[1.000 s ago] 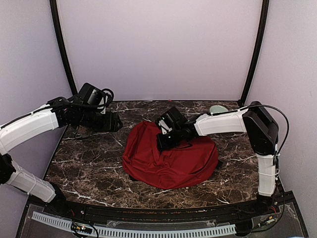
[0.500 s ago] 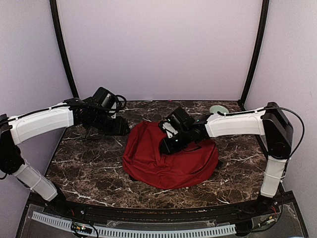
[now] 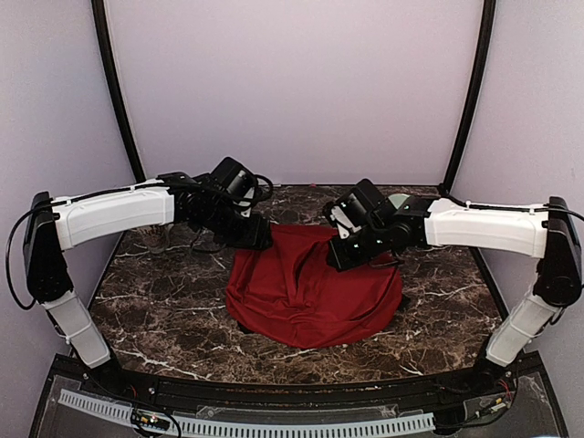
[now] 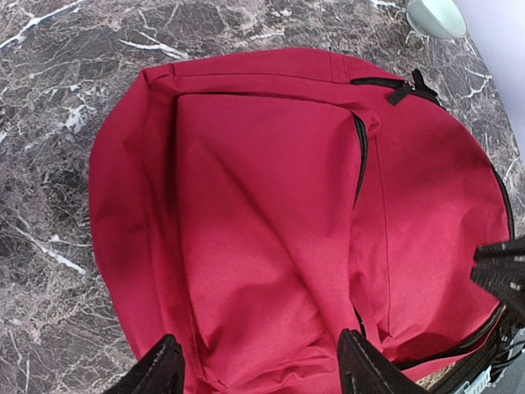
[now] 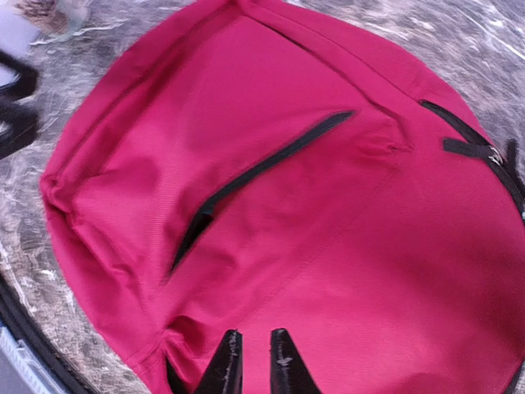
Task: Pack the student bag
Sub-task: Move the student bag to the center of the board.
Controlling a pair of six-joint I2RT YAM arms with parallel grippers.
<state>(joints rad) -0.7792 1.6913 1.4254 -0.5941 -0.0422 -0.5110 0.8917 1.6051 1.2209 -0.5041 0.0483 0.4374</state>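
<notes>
The student bag (image 3: 310, 287) is a big red backpack lying flat in the middle of the marble table, its black zippers closed. The left wrist view shows the student bag (image 4: 271, 205) filling the picture under my left gripper (image 4: 262, 369), whose fingers stand wide apart above the fabric with nothing held. From above, my left gripper (image 3: 260, 239) hangs at the bag's back left edge. My right gripper (image 3: 339, 257) is over the bag's back right part. Its tips (image 5: 254, 349) are almost together above the student bag (image 5: 328, 205), with nothing between them.
A pale green bowl (image 3: 401, 200) sits at the back right of the table, also in the left wrist view as the bowl (image 4: 435, 16). A small clear jar (image 5: 49, 12) stands past the bag's left side. Black frame posts and lilac walls close in the table.
The left arm has swung right, bringing its gripper to the bag's back left edge. The right gripper has moved right and back across the bag. The bag's fabric has shifted slightly.
</notes>
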